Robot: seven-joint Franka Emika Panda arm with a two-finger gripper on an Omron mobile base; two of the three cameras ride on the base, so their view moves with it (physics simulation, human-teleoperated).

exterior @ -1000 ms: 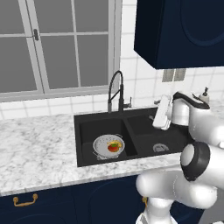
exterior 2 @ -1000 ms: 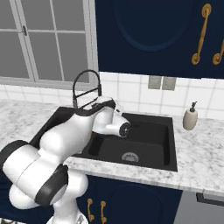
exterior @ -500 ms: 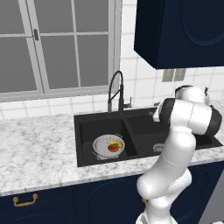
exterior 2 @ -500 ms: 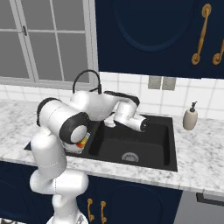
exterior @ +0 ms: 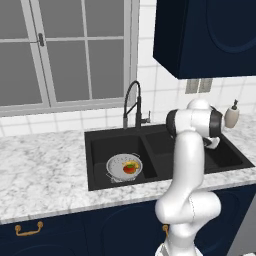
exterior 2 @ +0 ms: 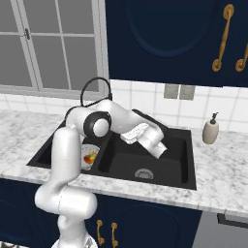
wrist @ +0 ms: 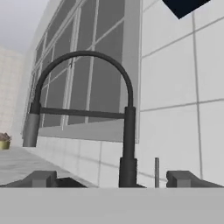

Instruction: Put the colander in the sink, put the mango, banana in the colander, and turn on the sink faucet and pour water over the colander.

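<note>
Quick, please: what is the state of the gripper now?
Gripper: open, holding nothing, facing the faucet.

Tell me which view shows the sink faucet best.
Hand view: the sink faucet stands close and unobstructed, its whole arch, spout end and thin side lever visible against the window and the white tiled wall. Left base view shows it whole but small behind the sink. Right base view shows just its arch above the arm.
</note>
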